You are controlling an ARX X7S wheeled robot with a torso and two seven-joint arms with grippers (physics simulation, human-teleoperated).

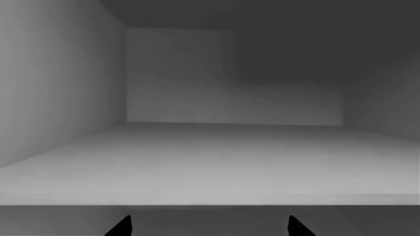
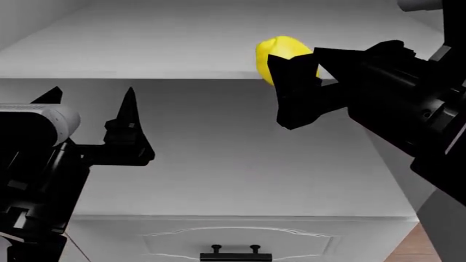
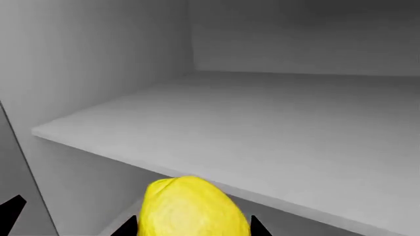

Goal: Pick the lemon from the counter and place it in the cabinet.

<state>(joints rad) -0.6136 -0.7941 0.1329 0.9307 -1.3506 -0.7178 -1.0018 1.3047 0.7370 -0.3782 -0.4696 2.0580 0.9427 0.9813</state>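
- The cabinet (image 2: 218,158) fills the head view: pale grey back wall, a flat shelf (image 2: 145,49) above, and a moulded drawer front (image 2: 240,240) with a black handle (image 2: 235,252) below.
- A strip of brown floor (image 2: 429,245) shows at the lower right.
- The left gripper (image 2: 91,103) hangs empty with fingers apart, facing a bare shelf.
- The right gripper (image 2: 291,82) is clamped on the lemon (image 2: 280,52), level with the shelf's front edge.

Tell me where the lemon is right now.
The lemon sits in the right gripper, held up at the front edge of a cabinet shelf, upper right of centre in the head view, not yet resting on it.
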